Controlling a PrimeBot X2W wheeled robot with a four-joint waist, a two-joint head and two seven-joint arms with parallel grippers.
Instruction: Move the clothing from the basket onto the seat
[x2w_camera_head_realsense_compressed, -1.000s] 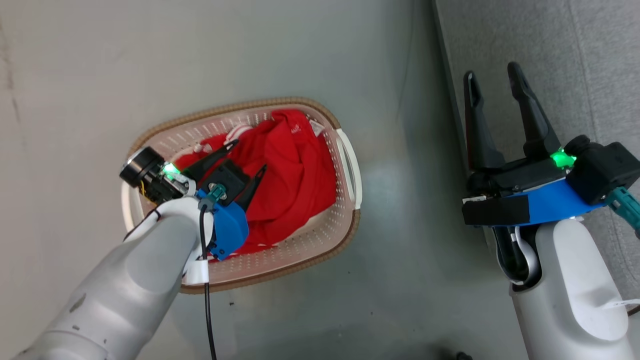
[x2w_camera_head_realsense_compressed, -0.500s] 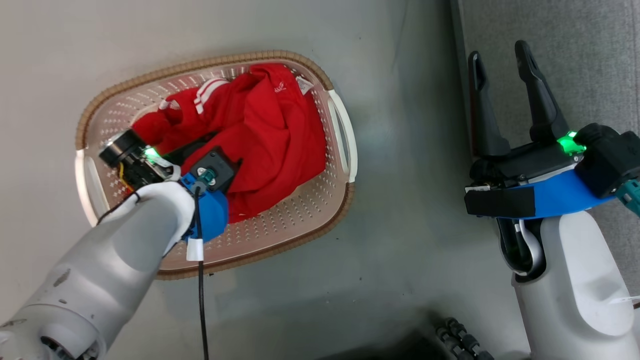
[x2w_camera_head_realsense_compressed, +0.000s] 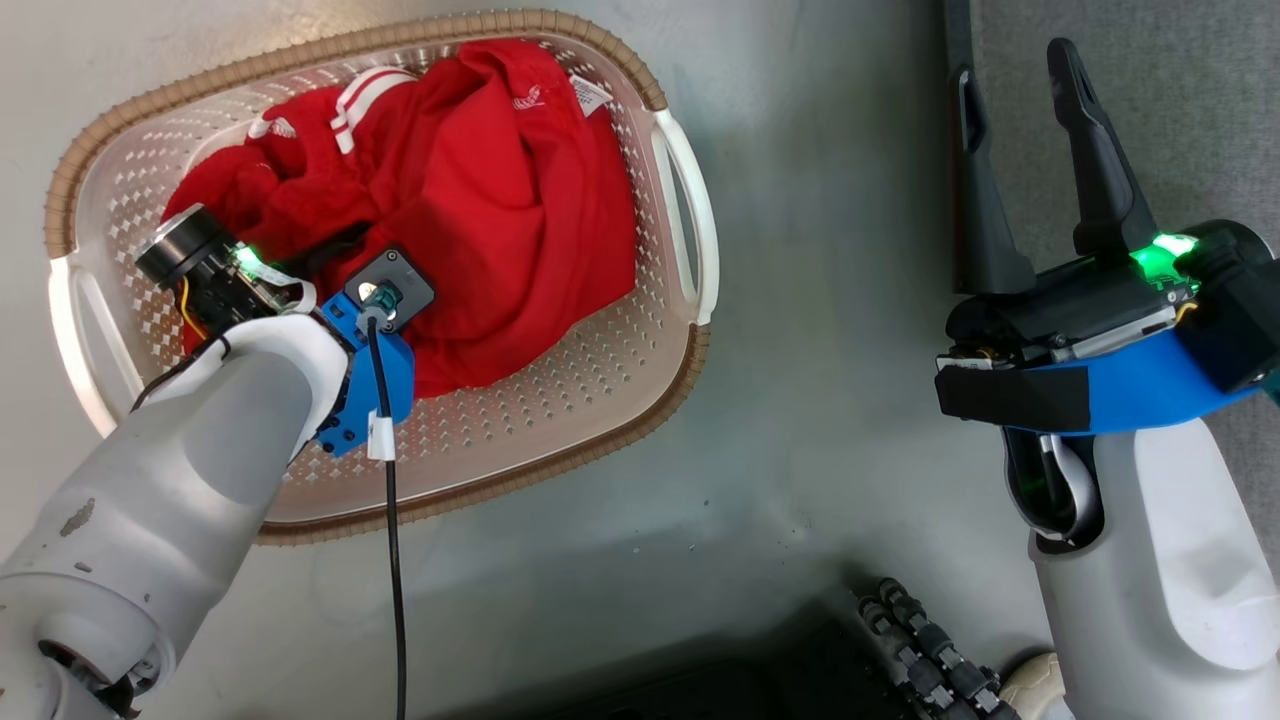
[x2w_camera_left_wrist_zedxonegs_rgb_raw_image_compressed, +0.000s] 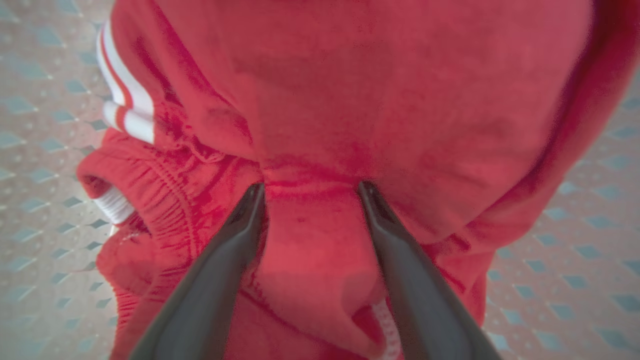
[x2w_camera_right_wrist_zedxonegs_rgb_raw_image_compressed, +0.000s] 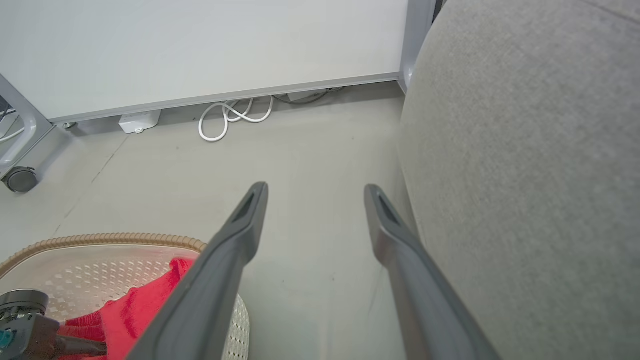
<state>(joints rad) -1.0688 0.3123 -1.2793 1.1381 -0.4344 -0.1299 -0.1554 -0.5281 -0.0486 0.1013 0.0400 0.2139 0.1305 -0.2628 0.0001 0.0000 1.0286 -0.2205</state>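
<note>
The red clothing lies crumpled in the cream perforated basket on the floor, with its white stripes toward the far end. My left gripper reaches down into it from the near left. In the left wrist view the left gripper is open, its fingertips pressed into the clothing with a ridge of fabric between them. My right gripper hangs open and empty at the right, over the edge of the grey seat. The right wrist view has that gripper above bare floor beside the seat.
The basket's white handle faces the strip of grey floor between basket and seat. A black ribbed hose lies at the bottom. Farther off stand a white wall panel, a coiled white cable and a caster wheel.
The head camera has shifted, so the basket now sits higher and larger. My left gripper's fingers, seen above the clothing before, have sunk into the fabric. The right gripper stays open.
</note>
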